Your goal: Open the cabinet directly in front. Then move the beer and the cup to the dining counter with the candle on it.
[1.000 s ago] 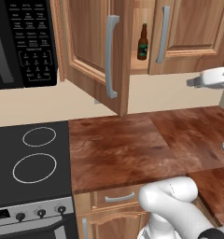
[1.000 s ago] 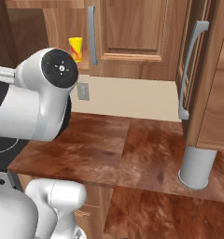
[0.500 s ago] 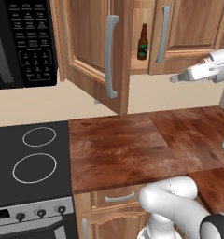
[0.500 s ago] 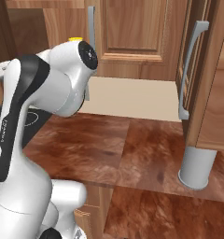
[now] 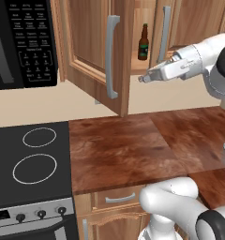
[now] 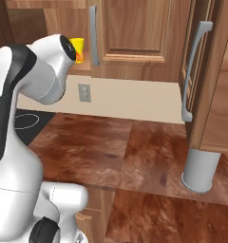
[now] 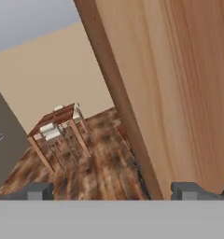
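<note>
The beer stands inside the cabinet behind its swung-out left door, the cup sits on the same shelf, and below lie the worktop with the stove to its left and a microwave above that.

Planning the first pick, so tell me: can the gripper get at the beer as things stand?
Probably yes. The beer stands in the gap between the swung-out left door and the right door, and the open gripper hangs just below and in front of it.
</note>
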